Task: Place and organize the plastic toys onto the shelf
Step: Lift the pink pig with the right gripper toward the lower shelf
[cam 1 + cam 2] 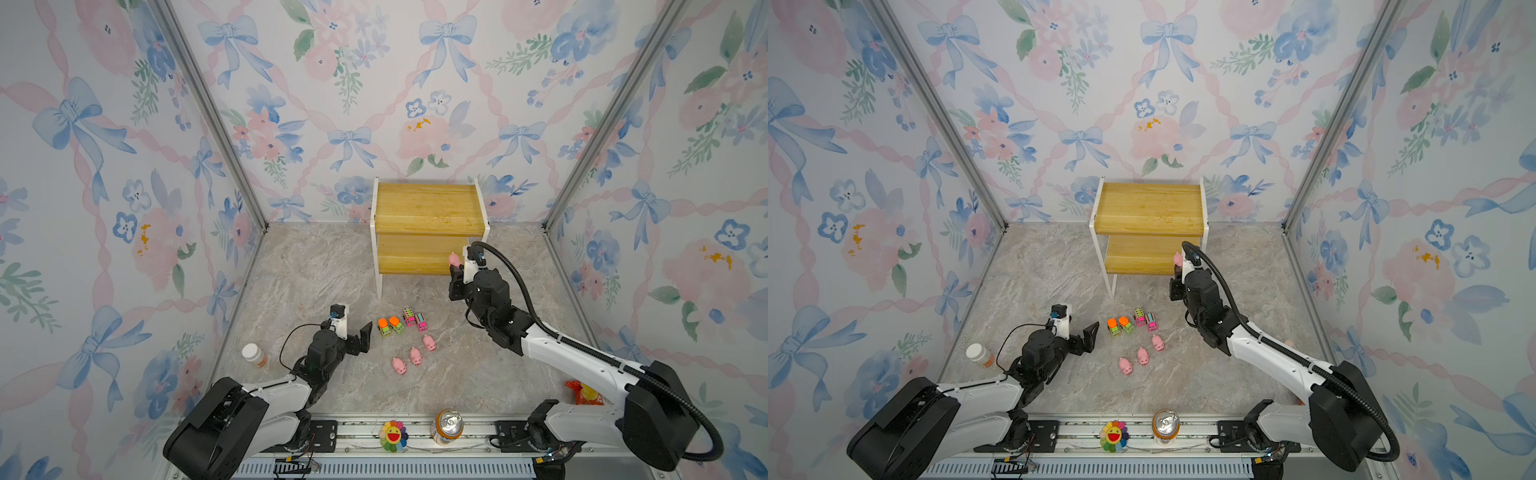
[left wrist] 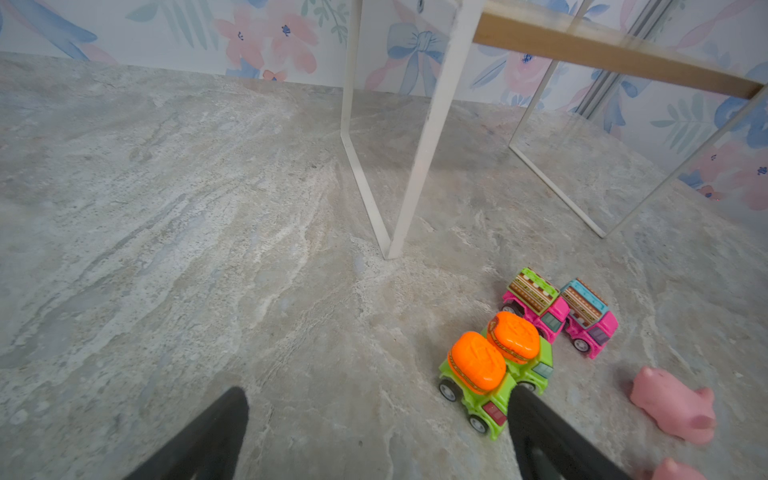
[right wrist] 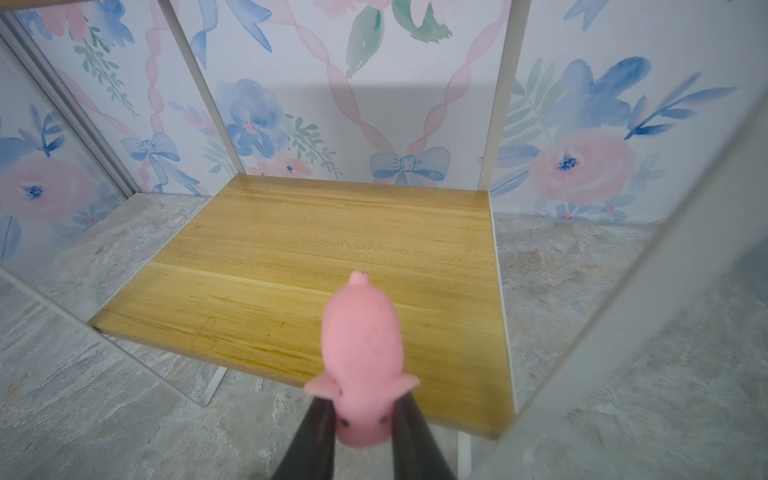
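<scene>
The right gripper (image 3: 361,415) clamps the pig (image 3: 361,340) by its head. The pig's long axis points to 12 o'clock, over the front-right corner of the lower board (image 3: 291,249). The left gripper (image 2: 376,395) stands open, farther off.

shelf (image 1: 430,208): middle of back edge of table (image 1: 311,270) | four trucks (image 1: 396,325): row before the shelf | three pigs (image 1: 415,356): slanted line before the trucks | fourth pig (image 3: 361,357): at front right corner of lower board (image 3: 332,249)
</scene>
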